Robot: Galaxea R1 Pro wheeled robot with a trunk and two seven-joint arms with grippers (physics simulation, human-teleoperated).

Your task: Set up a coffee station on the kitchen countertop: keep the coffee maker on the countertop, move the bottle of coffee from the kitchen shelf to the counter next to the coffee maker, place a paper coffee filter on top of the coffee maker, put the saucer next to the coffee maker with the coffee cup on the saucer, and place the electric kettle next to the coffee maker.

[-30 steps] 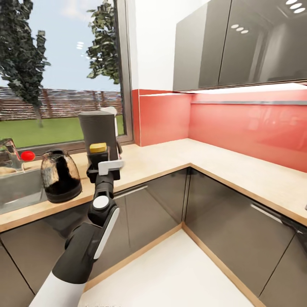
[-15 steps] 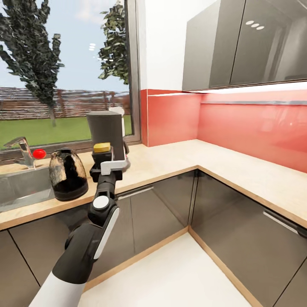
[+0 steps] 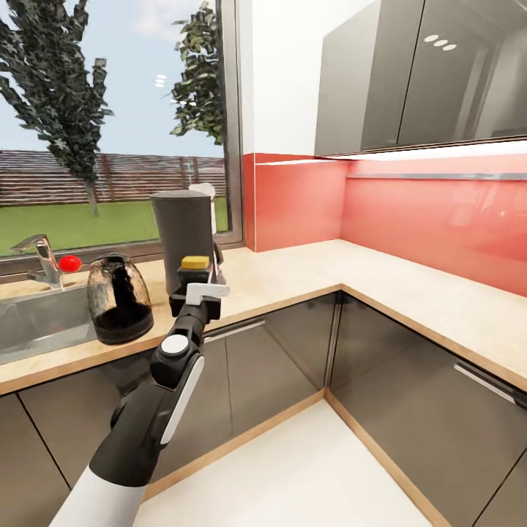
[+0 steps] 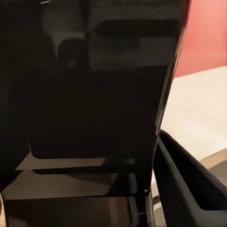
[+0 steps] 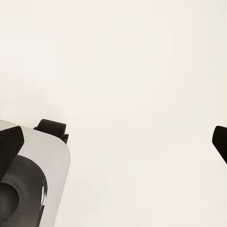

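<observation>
The bottle of coffee (image 3: 195, 263), yellow cap up, sits clenched in the left hand (image 3: 196, 284) over the counter (image 3: 293, 274), right against the coffee maker (image 3: 183, 228). The electric kettle (image 3: 118, 300) stands just beyond, beside the sink (image 3: 36, 318). The right hand (image 5: 113, 146) is spread wide above pale floor.

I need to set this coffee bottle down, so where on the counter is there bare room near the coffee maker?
Bare countertop lies beside the coffee maker on the side toward the red backsplash corner, running on along the red wall. The other side is crowded: the electric kettle stands close, then the sink. The left tool holds the bottle of coffee in front of the machine.
</observation>
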